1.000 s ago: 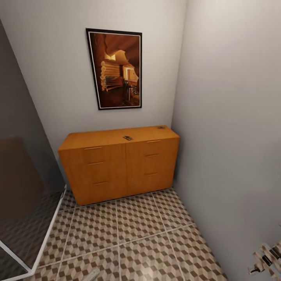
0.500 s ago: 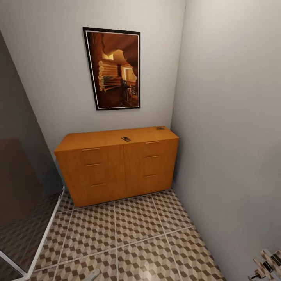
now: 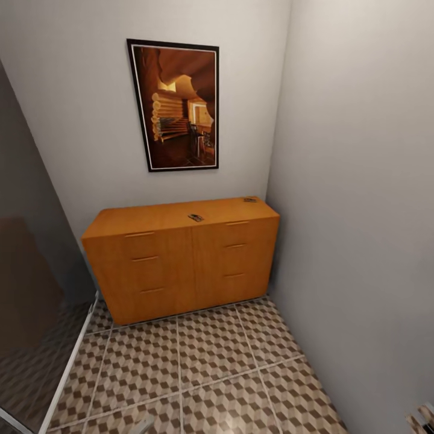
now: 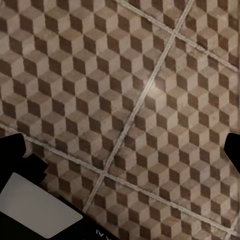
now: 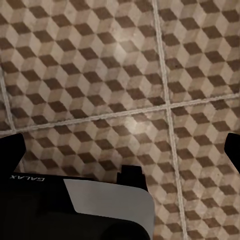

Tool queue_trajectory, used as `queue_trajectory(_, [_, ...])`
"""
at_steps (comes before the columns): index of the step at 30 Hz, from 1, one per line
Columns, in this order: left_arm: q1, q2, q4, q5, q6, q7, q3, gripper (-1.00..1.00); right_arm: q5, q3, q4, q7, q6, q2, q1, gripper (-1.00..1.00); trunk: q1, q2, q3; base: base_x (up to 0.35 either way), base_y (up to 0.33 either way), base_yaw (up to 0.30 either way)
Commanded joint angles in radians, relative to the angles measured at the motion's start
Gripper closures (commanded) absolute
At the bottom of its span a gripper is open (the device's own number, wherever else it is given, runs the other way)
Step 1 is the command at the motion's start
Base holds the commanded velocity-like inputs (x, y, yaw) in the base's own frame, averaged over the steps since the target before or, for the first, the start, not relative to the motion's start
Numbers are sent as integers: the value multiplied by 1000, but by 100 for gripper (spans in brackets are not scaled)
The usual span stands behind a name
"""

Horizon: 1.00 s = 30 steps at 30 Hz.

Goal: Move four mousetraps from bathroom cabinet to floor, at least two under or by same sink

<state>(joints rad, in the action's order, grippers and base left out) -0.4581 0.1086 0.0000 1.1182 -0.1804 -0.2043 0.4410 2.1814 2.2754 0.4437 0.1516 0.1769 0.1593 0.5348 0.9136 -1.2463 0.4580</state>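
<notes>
Head view: wide orange-brown wooden cabinet (image 3: 181, 259) against wall; two small flat mousetraps (image 3: 195, 217) (image 3: 249, 199) on its top; cube-patterned tiled bathroom floor (image 3: 205, 367) before it.
Left wrist view: left gripper (image 4: 122, 150) spread, empty.
Right wrist view: right gripper (image 5: 122, 150) spread, empty.

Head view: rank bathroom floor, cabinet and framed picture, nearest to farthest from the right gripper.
From the right gripper, low right:
1. bathroom floor, just beneath it.
2. cabinet, against the back wall.
3. framed picture, on the wall above.
</notes>
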Motion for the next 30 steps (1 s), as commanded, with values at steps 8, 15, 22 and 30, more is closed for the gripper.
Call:
queue_trajectory(8, [-1,0,0,7,-3,-5,8,-100,7,9,4,2,8,-3,1,-100,0,-1,1,51,7,0])
queue_trajectory(15, [22,23,0,-10,-2,-3,31,-100,8,29,21,0,3,1,-22,-100,0,-1,1,4,1,0])
queue_trajectory(22, [62,24,-1,-17,-2,-3,34,-100,10,29,30,4,-10,2,-36,-100,0,-1,1,0,0,0])
queue_trajectory(30, [81,28,0,-56,-2,-2,36,-100,11,29,46,6,-55,1,-46,-100,0,-1,1,0,0,0])
